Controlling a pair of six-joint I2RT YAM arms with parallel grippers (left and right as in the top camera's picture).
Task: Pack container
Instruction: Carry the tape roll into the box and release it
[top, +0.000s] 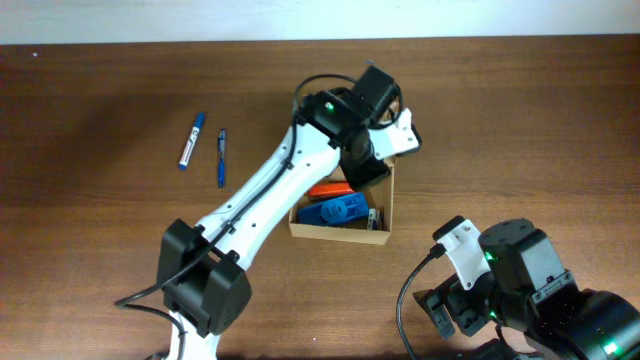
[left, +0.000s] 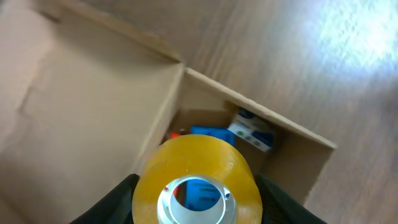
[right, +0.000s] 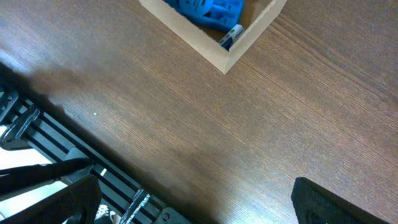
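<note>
left gripper (left: 196, 208): we see it clamped on a yellow tape roll (left: 199, 168), over the box (left: 211, 99).
right gripper (right: 199, 205): spread wide, holding nothing, above the bench (right: 186, 124).

My left arm (top: 262, 190) is white with chunky black joints (top: 205, 285) and a green LED (top: 327, 104), right arm (top: 520, 280) mostly black, looped cable (top: 402, 300).

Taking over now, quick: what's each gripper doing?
Left gripper: shut on the tape roll, over the box.
Right gripper: open, empty.
</note>
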